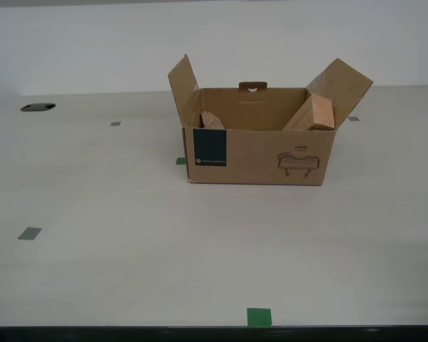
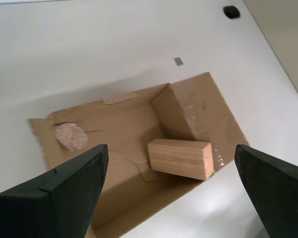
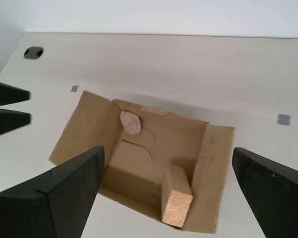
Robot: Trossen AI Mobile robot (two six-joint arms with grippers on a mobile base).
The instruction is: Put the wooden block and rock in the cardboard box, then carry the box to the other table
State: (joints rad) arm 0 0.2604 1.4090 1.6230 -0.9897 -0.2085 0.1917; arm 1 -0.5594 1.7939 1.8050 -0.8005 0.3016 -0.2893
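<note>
The cardboard box stands flaps-up on an off-white table, teal label facing the exterior view. Inside, the wooden block leans against the end on the exterior view's right. The rock lies at the opposite end. My second gripper hangs open above the box, over the block and the rock. My first gripper is also open above the box, with the block and the rock below. Neither arm shows in the exterior view. The other table is out of view.
Grey tape squares and a green tape mark lie on the table. A dark round hole sits at the far exterior-view left. The table's front edge runs along the bottom. Black fingers of another gripper show beside the box.
</note>
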